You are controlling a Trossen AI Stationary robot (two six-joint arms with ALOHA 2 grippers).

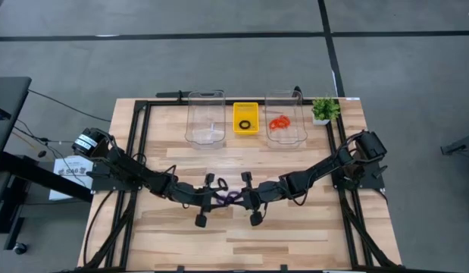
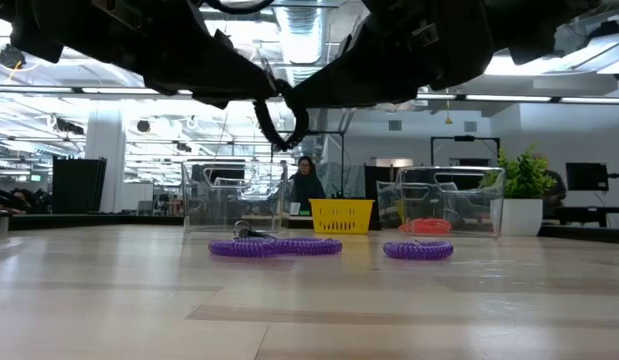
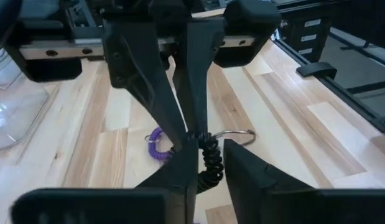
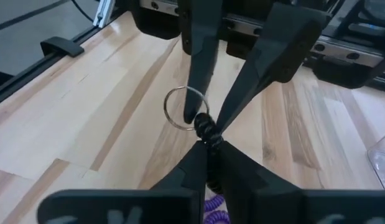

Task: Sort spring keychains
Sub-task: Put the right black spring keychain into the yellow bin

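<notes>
Purple spring keychains lay on the table before the yellow tray. Above them, left claw and right claw both pinched one black spring keychain, seemingly passing it between arms.

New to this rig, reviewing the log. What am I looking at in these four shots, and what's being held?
Two robot arms work at a wooden table. One camera looks straight down, one sits at table height, and one rides on each wrist. At the back stand two clear bins, one holding orange keychains, and a yellow tray holding a black one. Purple keychains lie mid-table. The left gripper and right gripper meet there, both pinching a black coiled keychain with a metal ring.
</notes>
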